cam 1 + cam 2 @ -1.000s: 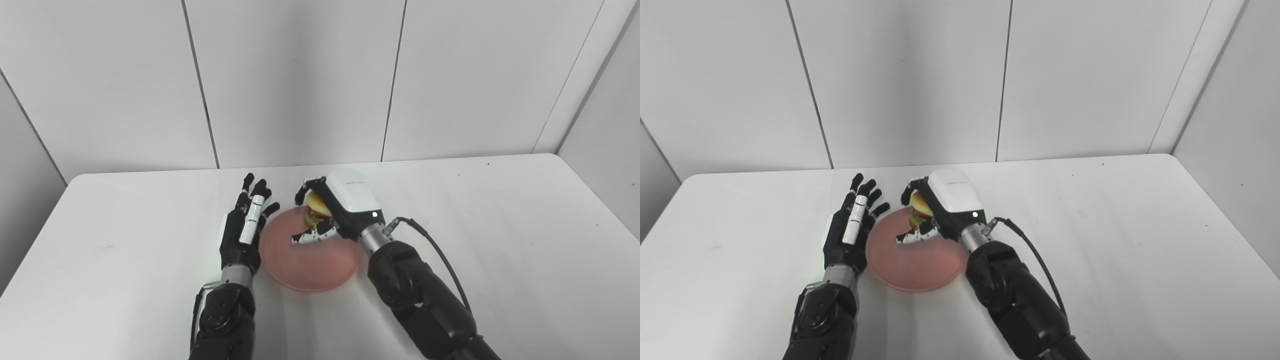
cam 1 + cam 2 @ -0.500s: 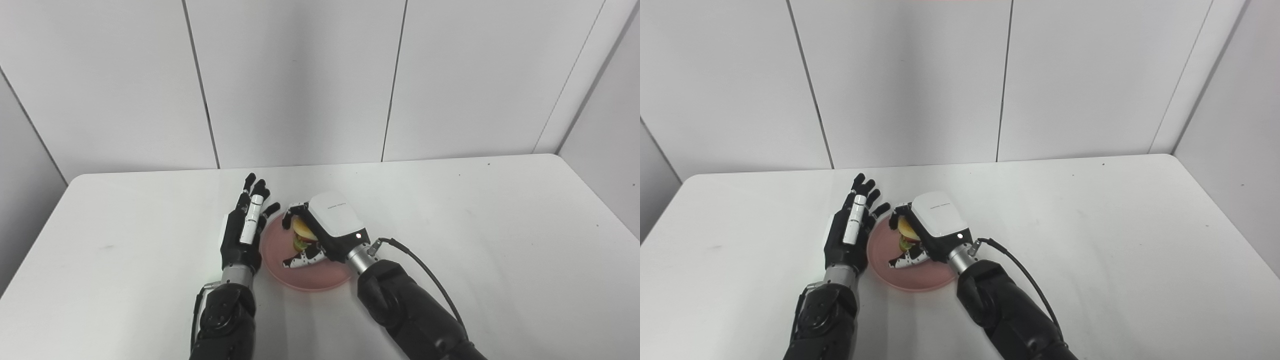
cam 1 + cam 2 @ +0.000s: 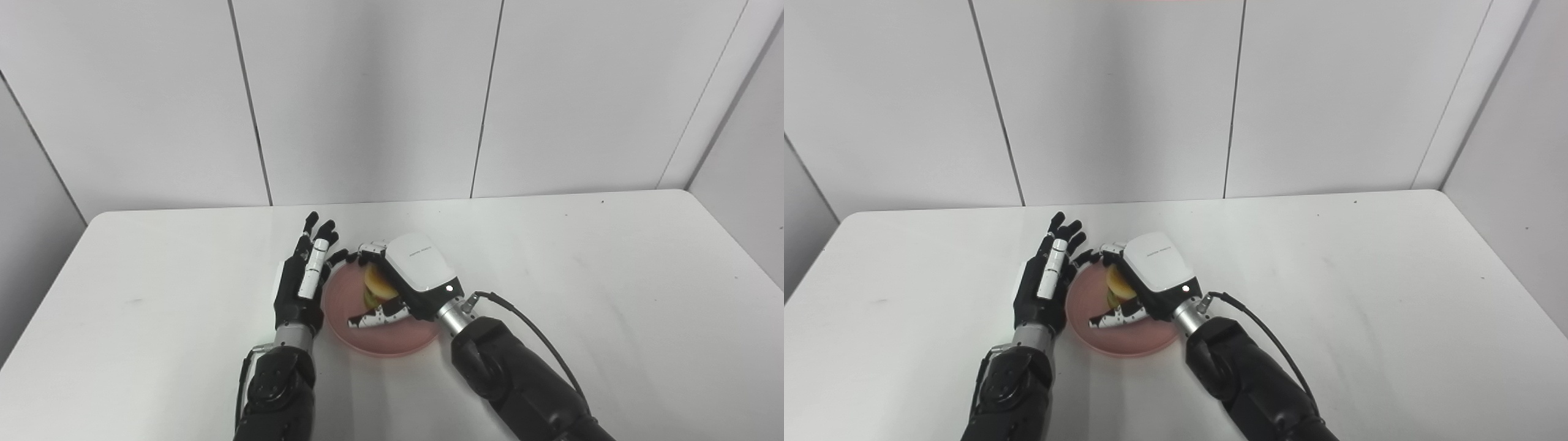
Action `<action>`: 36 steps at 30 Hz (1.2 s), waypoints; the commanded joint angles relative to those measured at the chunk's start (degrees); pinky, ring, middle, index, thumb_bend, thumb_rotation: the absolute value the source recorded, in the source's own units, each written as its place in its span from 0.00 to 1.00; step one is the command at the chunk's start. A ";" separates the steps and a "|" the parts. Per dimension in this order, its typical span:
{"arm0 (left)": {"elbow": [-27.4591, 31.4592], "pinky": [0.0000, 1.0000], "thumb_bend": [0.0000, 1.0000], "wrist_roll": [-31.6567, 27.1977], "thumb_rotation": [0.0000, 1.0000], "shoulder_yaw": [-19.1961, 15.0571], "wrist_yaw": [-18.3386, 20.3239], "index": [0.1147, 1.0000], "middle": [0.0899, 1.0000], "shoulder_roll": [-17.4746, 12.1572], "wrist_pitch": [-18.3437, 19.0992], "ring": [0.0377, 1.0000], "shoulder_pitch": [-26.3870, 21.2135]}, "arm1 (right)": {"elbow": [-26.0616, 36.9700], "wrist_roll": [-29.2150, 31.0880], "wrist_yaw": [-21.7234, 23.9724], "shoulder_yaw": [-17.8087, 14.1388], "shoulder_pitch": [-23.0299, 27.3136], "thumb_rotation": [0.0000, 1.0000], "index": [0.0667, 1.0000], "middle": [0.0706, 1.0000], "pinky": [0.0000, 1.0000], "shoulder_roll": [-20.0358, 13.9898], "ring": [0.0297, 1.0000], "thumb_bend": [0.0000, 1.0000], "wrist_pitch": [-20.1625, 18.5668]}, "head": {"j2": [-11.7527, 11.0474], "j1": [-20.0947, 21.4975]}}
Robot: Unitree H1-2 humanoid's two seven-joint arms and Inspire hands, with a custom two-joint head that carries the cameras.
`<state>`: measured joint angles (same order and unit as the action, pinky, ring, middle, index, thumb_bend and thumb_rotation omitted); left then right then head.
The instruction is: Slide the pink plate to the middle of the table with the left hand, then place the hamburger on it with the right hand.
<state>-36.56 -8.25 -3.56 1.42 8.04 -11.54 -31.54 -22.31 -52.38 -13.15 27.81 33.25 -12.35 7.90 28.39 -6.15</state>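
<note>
Now the right robot hand (image 3: 401,285) sits low over the pink plate (image 3: 383,334), its fingers curled around the hamburger (image 3: 376,288) to set it down; release looks close. Beside the plate's left rim, the left robot hand (image 3: 303,285) is held open and empty above the counter (image 3: 612,275).

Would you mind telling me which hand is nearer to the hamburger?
Right. The right hand is cupped around the hamburger over the plate; the left hand is open beside the plate's left rim.
</note>
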 commanded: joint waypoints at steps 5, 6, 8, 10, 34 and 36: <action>-1.04 0.77 0.78 0.31 0.69 0.12 -0.08 0.93 0.88 -0.72 3.31 0.90 1.99 | 3.87 -0.52 -2.90 -0.71 0.51 0.81 0.83 0.93 0.96 -0.10 0.91 0.74 1.43 | 0.14 0.30; -1.01 0.78 0.78 0.24 0.69 0.10 0.04 0.93 0.88 -0.74 3.31 0.90 1.98 | 4.01 -0.61 -2.86 -0.73 0.39 0.81 0.84 0.94 0.97 -0.12 0.92 0.73 1.32 | 0.13 0.38; -0.94 0.78 0.78 0.26 0.69 0.13 0.14 0.93 0.88 -0.74 3.40 0.90 2.01 | 4.30 -0.65 -2.70 -0.80 0.18 0.82 0.85 0.94 0.98 -0.18 0.92 0.73 1.21 | 0.11 0.42; -0.84 0.78 0.77 0.25 0.70 0.16 0.23 0.93 0.89 -0.72 3.50 0.90 2.06 | 4.46 -0.73 -2.95 -0.86 0.01 0.82 0.85 0.94 0.98 -0.23 0.92 0.73 1.33 | 0.16 0.41; 3.10 1.00 0.76 10.12 0.81 1.81 -8.45 0.93 0.98 -0.81 0.74 1.00 4.31 | -5.27 29.18 -12.29 -20.51 -2.64 0.99 0.94 0.97 0.94 10.55 0.96 0.64 13.90 | 0.98 0.45; 3.27 1.00 0.72 10.98 0.82 2.02 -9.33 0.94 1.00 -0.89 0.21 1.00 4.41 | -5.80 34.96 -9.83 -22.83 -2.93 1.00 0.98 0.99 0.96 12.26 0.98 0.65 12.44 | 0.99 0.46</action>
<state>-32.60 1.74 -1.57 -6.59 7.95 -11.13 -29.03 -29.04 -21.22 -23.99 6.25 28.82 -1.39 18.90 29.36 -5.63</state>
